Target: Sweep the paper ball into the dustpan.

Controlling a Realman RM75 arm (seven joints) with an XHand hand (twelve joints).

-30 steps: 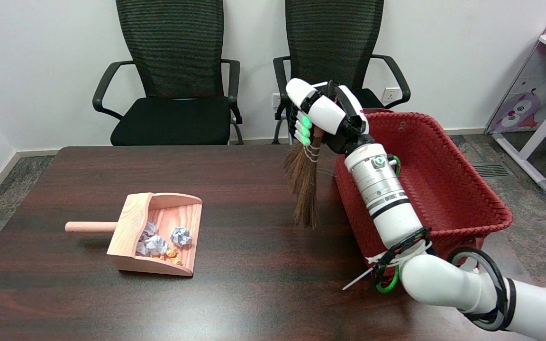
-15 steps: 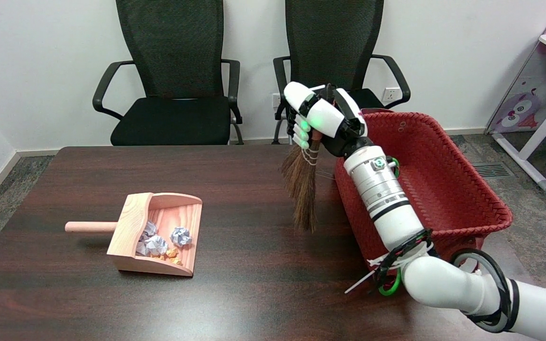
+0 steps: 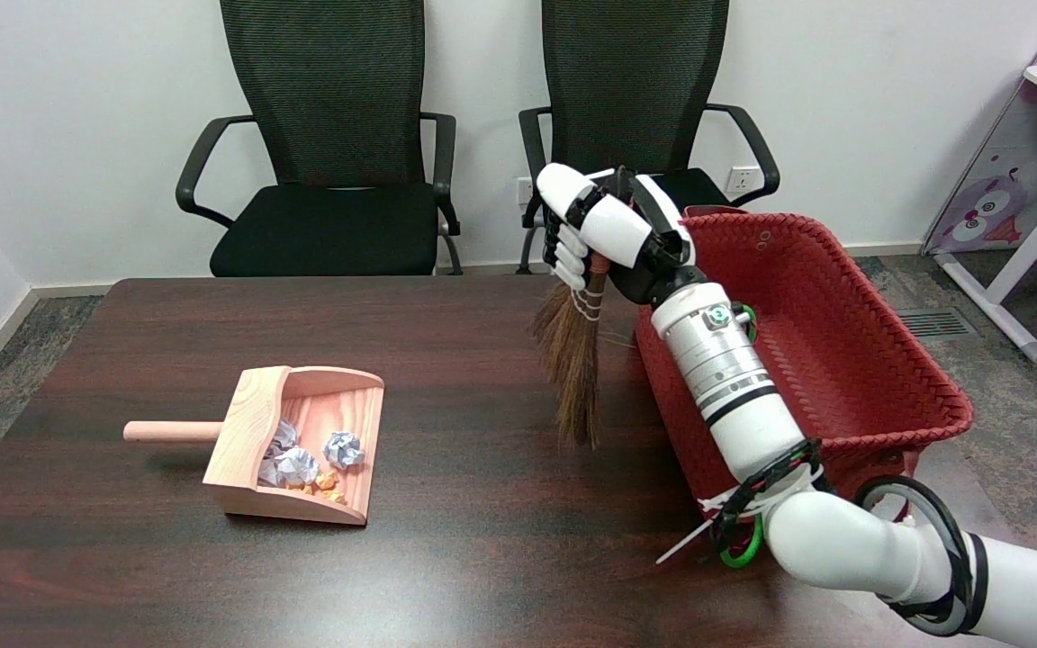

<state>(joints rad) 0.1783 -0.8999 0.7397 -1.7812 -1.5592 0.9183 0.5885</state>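
Right hand grips the small broom by its handle, raised above the table's far right part, bristles hanging down just beside the red basket at the right edge. Paper balls lie inside the wooden dustpan near the left edge, its handle pointing left.

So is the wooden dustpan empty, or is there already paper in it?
Not empty. The dustpan lies flat on the table and holds crumpled paper balls plus small orange scraps near its open edge.
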